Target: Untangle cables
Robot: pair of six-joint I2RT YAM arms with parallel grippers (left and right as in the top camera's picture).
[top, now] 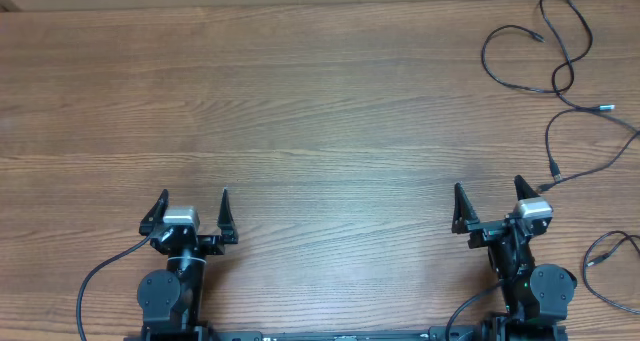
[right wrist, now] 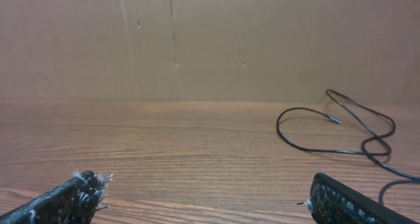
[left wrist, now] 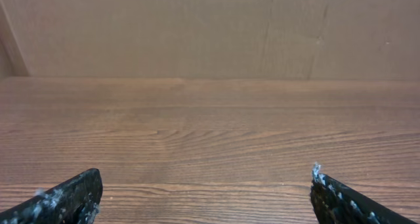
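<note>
Black cables (top: 561, 81) sprawled far-right on table (top: 300, 101), running near-to-far | ahead-right of right arm (top: 522, 243), the nearer | both jaws wide, empty

A wide wooden table (top: 300, 101) seen from above, its brown grain running left to right. Thin black cables (top: 562, 79) lie flat on it, all at the far right side. One makes a large open loop near the far right corner and crosses over itself twice. A small silver-tipped plug (top: 604, 108) rests on the wood just below those crossings. Closer to the front edge, more black cord (top: 603, 239) curves in from the right. These may be one cable or several, since they run out of view.
</note>
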